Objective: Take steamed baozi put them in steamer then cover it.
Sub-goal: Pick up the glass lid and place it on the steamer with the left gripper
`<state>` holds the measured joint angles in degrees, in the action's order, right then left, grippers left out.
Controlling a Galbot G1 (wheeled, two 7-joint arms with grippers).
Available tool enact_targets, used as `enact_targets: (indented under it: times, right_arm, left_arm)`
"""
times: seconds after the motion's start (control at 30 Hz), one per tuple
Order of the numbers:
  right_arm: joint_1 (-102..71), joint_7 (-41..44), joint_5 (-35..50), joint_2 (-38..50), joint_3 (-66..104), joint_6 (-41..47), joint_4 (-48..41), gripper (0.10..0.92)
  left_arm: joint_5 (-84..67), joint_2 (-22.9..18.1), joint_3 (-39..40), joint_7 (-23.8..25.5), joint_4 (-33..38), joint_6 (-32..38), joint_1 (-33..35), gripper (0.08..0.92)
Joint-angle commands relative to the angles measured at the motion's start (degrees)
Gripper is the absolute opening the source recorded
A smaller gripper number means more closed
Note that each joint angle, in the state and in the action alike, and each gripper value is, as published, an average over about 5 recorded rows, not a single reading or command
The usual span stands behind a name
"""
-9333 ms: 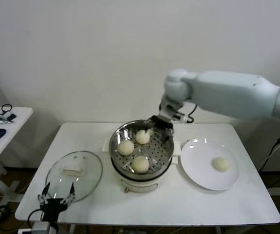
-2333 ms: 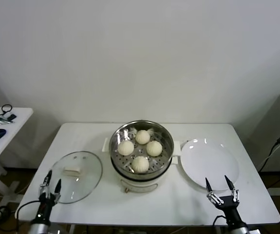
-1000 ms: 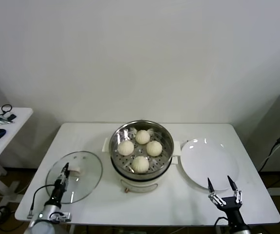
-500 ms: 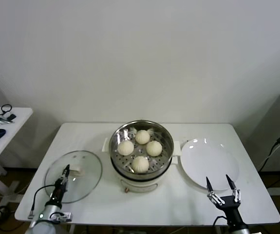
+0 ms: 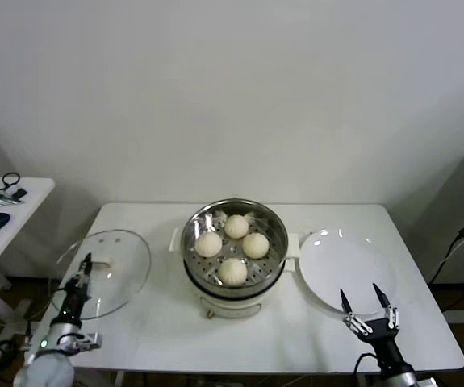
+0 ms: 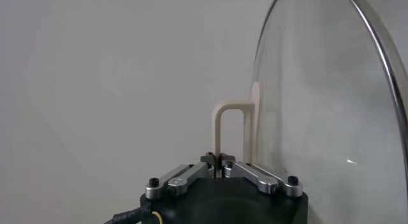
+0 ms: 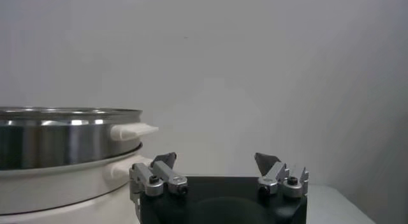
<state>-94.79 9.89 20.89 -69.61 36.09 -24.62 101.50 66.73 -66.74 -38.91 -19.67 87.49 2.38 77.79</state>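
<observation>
Done: four steamed baozi (image 5: pixel 232 247) sitting in steamer (image 5: pixel 273 260) | Now: left gripper (image 5: pixel 81 274) clamping glass cover (image 5: pixel 119 270) handle, holding it tilted left of steamer | right gripper (image 5: pixel 366 305) idling wide open | Left: covering

The head view looks forward and down from above, taking in the whole table (image 5: pixel 296 339) against a wall, with the steamer (image 5: pixel 234 242) at centre. The left wrist view sits right behind the left gripper (image 6: pixel 220 160), very close to the cover (image 6: pixel 319 117) — little else shows, so its heading is hard to tell. The right wrist view looks level from table height past the right gripper (image 7: pixel 217 161) — the steamer (image 7: pixel 64 133) is shared with the head view.
</observation>
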Motion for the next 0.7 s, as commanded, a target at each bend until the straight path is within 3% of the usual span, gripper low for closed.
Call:
enact_targets:
  times: [0.03, 0.33, 0.53, 0.7]
  right_arm:
    - [0.2, -0.2, -0.5, 0.3, -0.1, 0.3, 0.0, 0.823]
    - [1.6, -0.6, -2.5, -0.2, -1.1, 1.1, -0.9, 0.823]
    - [2.2, -1.1, -3.3, -0.3, -1.2, 2.7, -1.3, 0.823]
    - [2.2, -1.5, -2.9, 0.5, -1.1, 3.7, -1.5, 0.823]
  left_arm:
    - [-10.1, 4.5, -0.5, 7.9, 12.2, -6.6, 2.5, 0.133]
    - [-14.6, 7.8, 1.4, 17.0, 25.5, -21.5, 3.2, 0.133]
    - [-10.6, 7.0, 8.8, 21.1, 32.6, -30.5, -0.5, 0.133]
    - [-2.9, 4.1, 17.1, 24.0, 34.7, -35.0, -4.7, 0.133]
